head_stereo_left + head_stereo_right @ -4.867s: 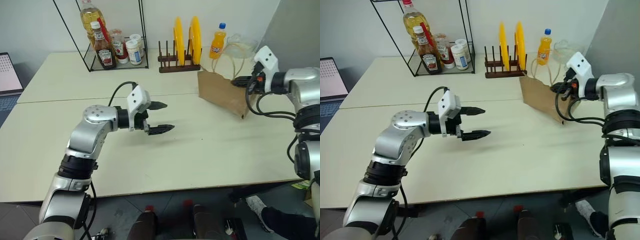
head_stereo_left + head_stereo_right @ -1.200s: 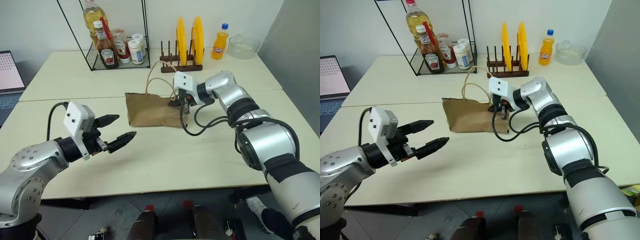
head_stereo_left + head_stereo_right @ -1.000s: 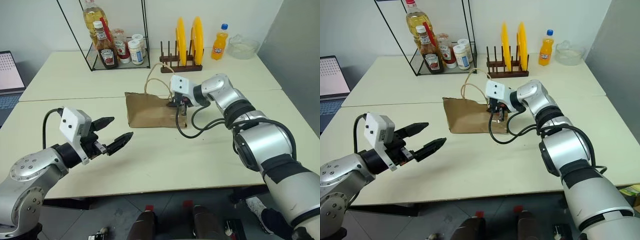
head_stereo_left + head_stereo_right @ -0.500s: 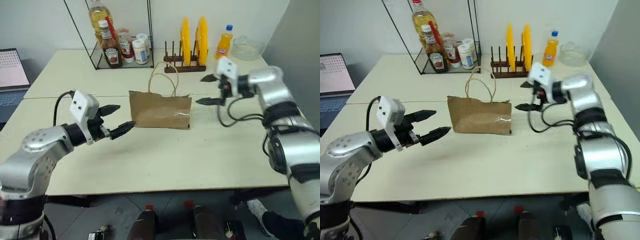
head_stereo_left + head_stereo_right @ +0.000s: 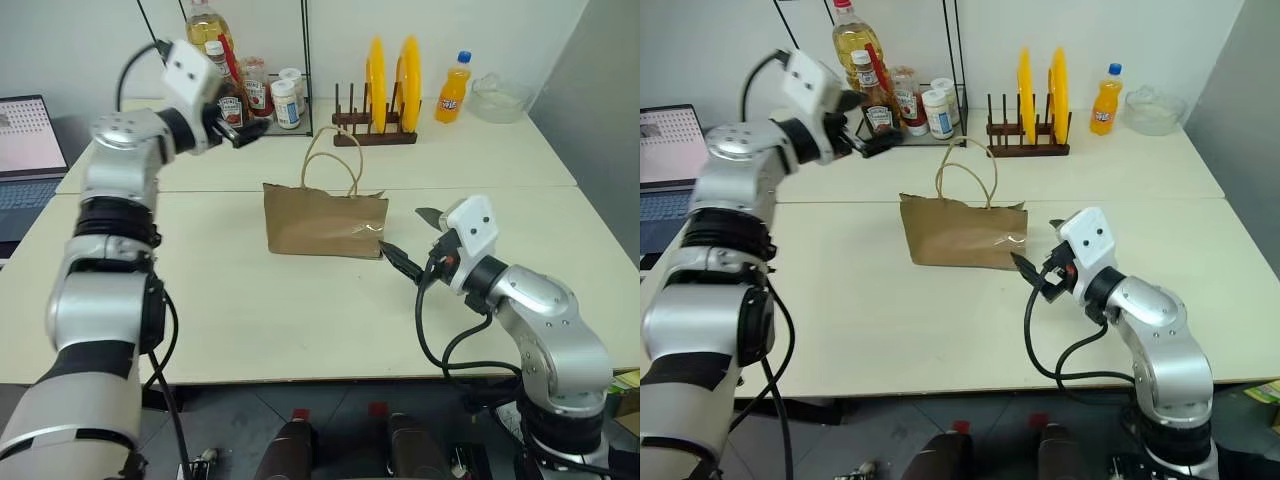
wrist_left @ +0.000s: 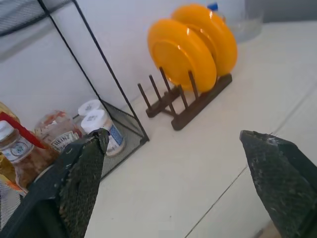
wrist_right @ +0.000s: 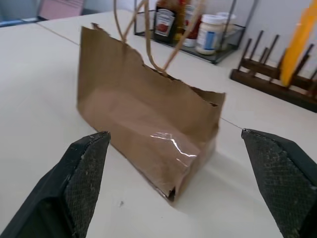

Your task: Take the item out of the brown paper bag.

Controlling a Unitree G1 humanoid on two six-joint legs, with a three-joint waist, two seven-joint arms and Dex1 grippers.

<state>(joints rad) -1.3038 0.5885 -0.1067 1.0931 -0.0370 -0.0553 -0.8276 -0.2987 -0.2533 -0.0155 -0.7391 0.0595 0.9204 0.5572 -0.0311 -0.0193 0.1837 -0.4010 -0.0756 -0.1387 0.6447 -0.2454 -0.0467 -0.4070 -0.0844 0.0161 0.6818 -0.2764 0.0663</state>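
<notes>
I see the brown paper bag [image 5: 325,221] standing upright near the middle of the table [image 5: 300,310], its long side running left to right across my view, its two loop handles [image 5: 332,165] rising above the open, ragged top edge. My right gripper [image 5: 412,243] sits just beside the bag's right end, low over the table, fingers spread wide and holding nothing; in the right wrist view the bag [image 7: 146,131] lies straight ahead between the two fingers [image 7: 81,183], its near corner pointing at me. My left gripper [image 5: 238,130] is raised and well away, up by the wire rack [image 5: 265,70] at the back left, also spread wide and empty, aimed toward the far edge of the table and not at the bag. So the right arm is clearly the nearer one, and the bag lies to its left and slightly ahead. The item I am after is not visible to me; I judge it is inside the bag, since nothing like it lies on the table around it, and the mouth faces up, so reaching in would mean coming from above, not from the side where the right gripper now sits. Counting: one bag with two handles, two yellow plates [image 5: 390,72] in one wooden rack, one orange soda bottle [image 5: 453,88], one clear bowl [image 5: 498,97], several bottles and jars in the wire rack, and one laptop [image 5: 28,130] at the far left.
</notes>
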